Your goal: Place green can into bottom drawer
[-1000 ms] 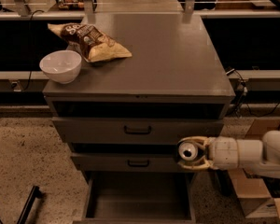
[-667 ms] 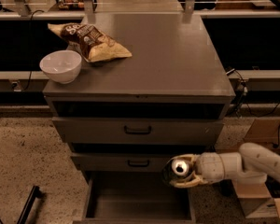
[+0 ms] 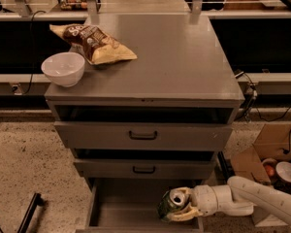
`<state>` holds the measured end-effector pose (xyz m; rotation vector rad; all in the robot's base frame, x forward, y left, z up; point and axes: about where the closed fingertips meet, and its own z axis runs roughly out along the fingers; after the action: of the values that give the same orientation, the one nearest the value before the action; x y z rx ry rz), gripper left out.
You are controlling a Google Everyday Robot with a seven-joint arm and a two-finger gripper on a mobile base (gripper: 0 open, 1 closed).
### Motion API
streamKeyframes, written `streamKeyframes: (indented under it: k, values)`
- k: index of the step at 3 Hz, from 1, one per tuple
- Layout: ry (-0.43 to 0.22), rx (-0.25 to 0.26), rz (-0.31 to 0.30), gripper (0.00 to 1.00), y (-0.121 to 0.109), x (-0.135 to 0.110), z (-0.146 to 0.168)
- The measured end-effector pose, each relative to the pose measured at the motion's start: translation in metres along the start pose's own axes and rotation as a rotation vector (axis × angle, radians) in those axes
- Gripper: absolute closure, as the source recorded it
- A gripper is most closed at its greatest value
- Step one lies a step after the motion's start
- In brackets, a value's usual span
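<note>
Low at the right of the cabinet, the pale claw (image 3: 180,206) pinches the green can (image 3: 170,201) between its two fingers, the can tipped with its silver top facing up and outward. It sits over the right front corner of the pulled-out bottom drawer (image 3: 128,208). On the grey surface (image 3: 179,62) above, a white bowl (image 3: 63,68) rests just beside a chip bag (image 3: 93,43).
</note>
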<state>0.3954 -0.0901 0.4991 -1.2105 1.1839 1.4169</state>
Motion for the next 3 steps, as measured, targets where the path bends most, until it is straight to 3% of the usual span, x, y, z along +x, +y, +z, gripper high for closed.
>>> streamKeyframes:
  k: [1,2,3]
  values:
    - [0.000,0.000,0.000,1.00,0.000,0.000,0.000]
    - [0.032,0.051,0.006,1.00,-0.017,0.007,-0.013]
    - [0.079,0.203,0.027,1.00,-0.041,0.034,-0.051]
